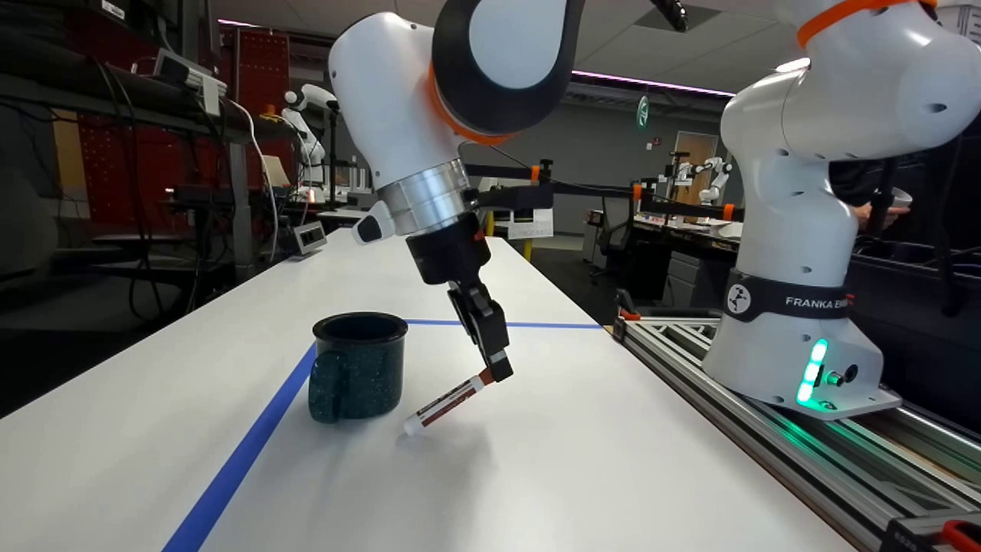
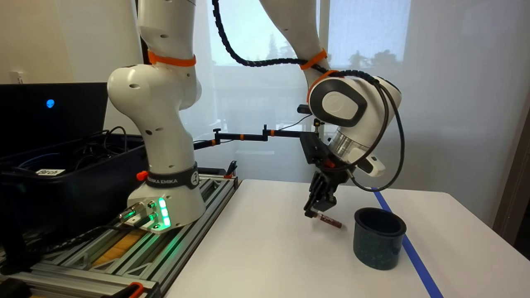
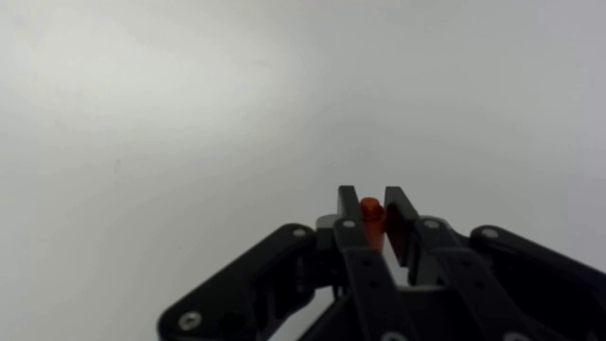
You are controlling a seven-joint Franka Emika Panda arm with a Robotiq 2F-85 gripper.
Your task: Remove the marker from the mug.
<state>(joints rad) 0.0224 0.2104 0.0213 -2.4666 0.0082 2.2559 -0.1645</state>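
The mug [image 1: 375, 379] is dark teal-blue and stands upright on the white table; it also shows in an exterior view [image 2: 376, 244]. The marker [image 1: 451, 400], red and white, is outside the mug, beside it, and also shows in an exterior view [image 2: 330, 220]. My gripper [image 1: 498, 369] is shut on the marker's red end. The marker slants down toward the mug's side, its free end at or just above the table; I cannot tell if it touches. In the wrist view the marker's red tip [image 3: 372, 215] sits between the fingertips [image 3: 372, 201]. The mug is out of the wrist view.
Blue tape [image 1: 253, 445] runs along the white table [image 1: 582, 460] beside and behind the mug. The robot's base [image 2: 165, 203] stands on a metal frame [image 2: 198, 231] at the table's edge. A black bin [image 2: 70, 194] with cables is beside the base.
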